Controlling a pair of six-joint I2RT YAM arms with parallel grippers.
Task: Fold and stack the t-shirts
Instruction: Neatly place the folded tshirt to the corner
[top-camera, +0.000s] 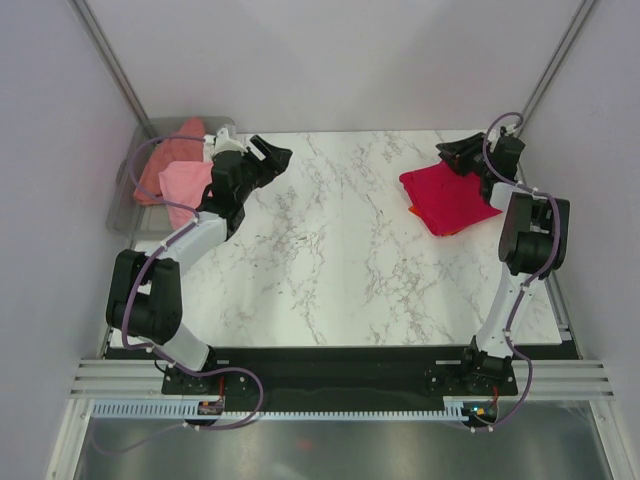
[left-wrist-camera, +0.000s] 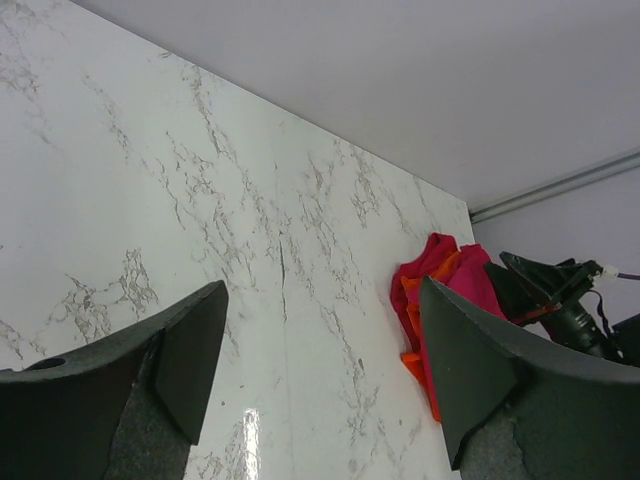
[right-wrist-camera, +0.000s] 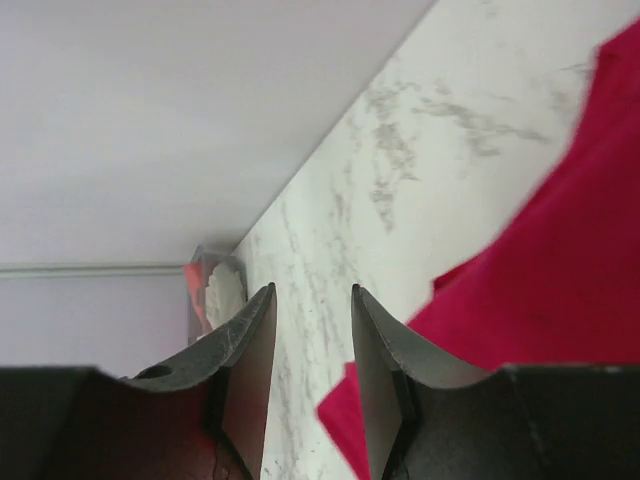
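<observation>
A folded crimson t-shirt (top-camera: 447, 197) lies at the table's far right, on top of an orange t-shirt (top-camera: 413, 210) whose edge peeks out. Both show in the left wrist view, crimson (left-wrist-camera: 437, 256) over orange (left-wrist-camera: 412, 330). The crimson shirt fills the right of the right wrist view (right-wrist-camera: 560, 260). My right gripper (top-camera: 453, 153) is open and empty just beyond that stack's far edge. My left gripper (top-camera: 268, 160) is open and empty above the far left of the table. A light pink t-shirt (top-camera: 185, 183) and a salmon one (top-camera: 165, 160) lie in the bin.
A clear grey plastic bin (top-camera: 125, 190) stands on the table's far left corner, holding the remaining shirts. It shows far off in the right wrist view (right-wrist-camera: 205, 285). The marble tabletop (top-camera: 340, 250) lies between the arms. Walls close in on the back and both sides.
</observation>
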